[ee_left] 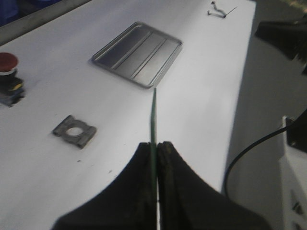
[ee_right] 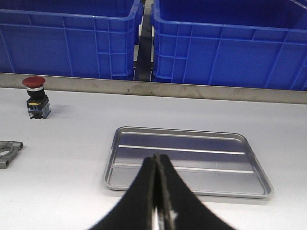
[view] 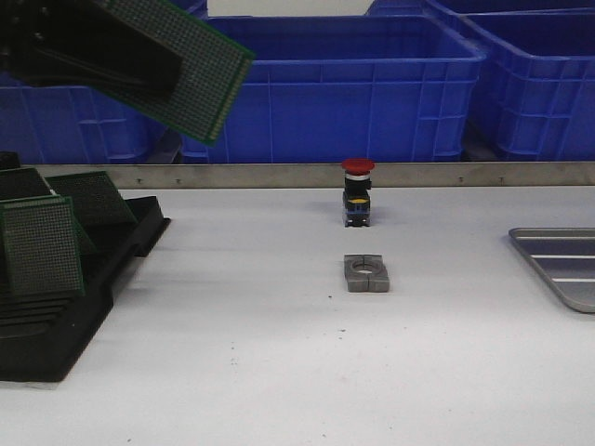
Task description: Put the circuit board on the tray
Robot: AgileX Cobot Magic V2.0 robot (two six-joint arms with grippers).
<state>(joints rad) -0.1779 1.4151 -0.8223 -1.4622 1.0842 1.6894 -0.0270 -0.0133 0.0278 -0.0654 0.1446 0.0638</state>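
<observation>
1. The left end effector point(ee_left: 154, 158), jaws clamped on the circuit board point(view: 181, 60), holds it high above the worktop point(view: 279, 372), over the black slotted rack point(view: 56, 307).
2. The tray point(view: 558, 265) sits empty toward 3 o'clock in the front view; seen from the left wrist, the board's edge points toward it.
3. The right end effector point(ee_right: 156, 191), pinched closed on nothing, hovers just before the tray, nearer it.

the white table point(view: 279, 372) carries the tray point(view: 562, 265), black rack point(view: 56, 316), metal clamp point(view: 366, 273) and red pushbutton point(view: 357, 191).
</observation>
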